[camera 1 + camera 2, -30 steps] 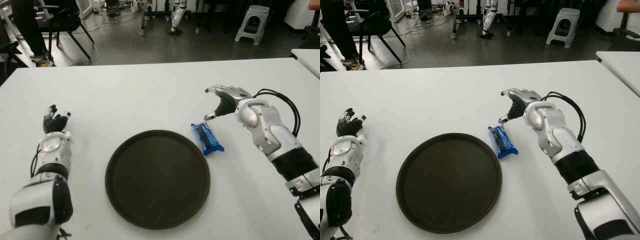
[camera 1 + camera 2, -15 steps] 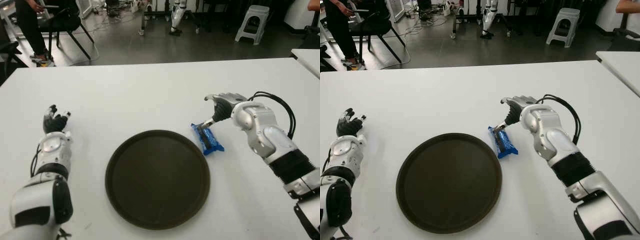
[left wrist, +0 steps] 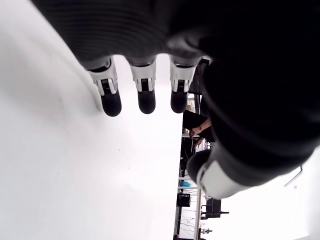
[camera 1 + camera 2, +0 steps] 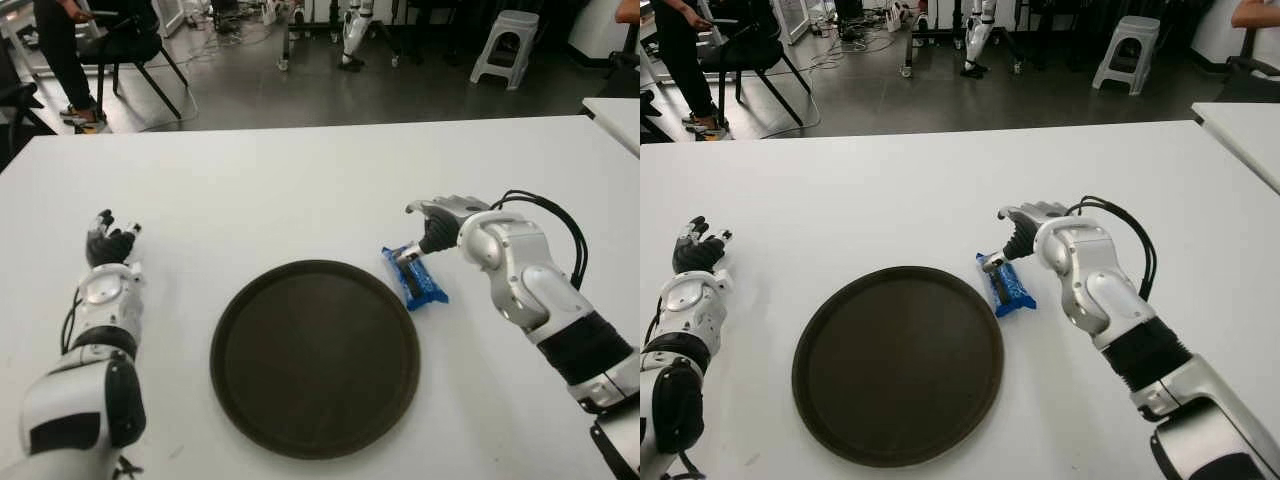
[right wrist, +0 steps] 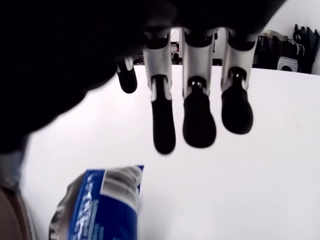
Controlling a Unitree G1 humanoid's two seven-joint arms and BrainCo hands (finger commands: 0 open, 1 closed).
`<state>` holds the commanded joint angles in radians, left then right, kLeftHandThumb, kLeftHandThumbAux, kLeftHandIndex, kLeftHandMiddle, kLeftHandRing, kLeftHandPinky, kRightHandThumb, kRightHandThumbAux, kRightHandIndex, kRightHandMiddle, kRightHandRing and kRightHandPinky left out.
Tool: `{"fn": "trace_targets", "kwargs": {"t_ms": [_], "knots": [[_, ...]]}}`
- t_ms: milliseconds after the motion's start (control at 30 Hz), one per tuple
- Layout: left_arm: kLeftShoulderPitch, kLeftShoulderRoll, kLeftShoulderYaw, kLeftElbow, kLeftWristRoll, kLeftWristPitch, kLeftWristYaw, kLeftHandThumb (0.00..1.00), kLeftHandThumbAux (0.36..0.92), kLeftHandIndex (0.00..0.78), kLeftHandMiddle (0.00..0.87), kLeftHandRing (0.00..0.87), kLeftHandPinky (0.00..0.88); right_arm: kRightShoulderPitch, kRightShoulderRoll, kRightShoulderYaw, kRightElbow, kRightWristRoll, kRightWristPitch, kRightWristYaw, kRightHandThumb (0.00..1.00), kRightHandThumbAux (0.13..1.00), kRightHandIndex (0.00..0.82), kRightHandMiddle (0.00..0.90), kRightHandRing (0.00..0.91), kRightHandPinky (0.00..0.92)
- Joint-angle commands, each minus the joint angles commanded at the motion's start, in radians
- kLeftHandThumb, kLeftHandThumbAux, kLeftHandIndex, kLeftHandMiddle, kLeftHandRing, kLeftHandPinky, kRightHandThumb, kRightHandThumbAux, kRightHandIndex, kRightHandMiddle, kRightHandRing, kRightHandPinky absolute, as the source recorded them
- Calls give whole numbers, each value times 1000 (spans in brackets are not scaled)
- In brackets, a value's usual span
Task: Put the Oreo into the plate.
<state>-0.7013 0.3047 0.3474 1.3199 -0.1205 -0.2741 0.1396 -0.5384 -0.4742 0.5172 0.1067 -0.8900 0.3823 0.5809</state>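
Right hand over the far end of the Oreo pack; pack on the table, outside the plate.

Left hand [image 4: 108, 243] shows near the table's left edge, well left of the plate, fingers extended and loose, holding nothing. White table [image 4: 300, 190] carries a round dark plate [image 4: 315, 355] at centre-near, nothing on it. Blue Oreo pack [image 4: 413, 277] lies flat on the table just right of the plate's far-right rim, close beside it, long axis running near to far. Right hand [image 4: 437, 224] reaches in from the right, palm down, its dark fingertips [image 5: 199, 121] above the table just past the pack's far end; fingers straight and spread, not closed on the pack. Cannot tell whether the thumb touches the wrapper.
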Motion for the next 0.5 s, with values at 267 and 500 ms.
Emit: {"fn": "trace_targets", "kwargs": {"t_ms": [267,500], "knots": [[1,0,-5,-1,4,-3,1,0,808,0,3,7,37,7,8,-8,-1,-8,-2,-8,0,459,0,251,675,685],[1,1,-7,0,3,-1,5,0,810,0,2,6,34,12,11,-14,-10,-13,10,-3,0,475,0,246,678,681]]}}
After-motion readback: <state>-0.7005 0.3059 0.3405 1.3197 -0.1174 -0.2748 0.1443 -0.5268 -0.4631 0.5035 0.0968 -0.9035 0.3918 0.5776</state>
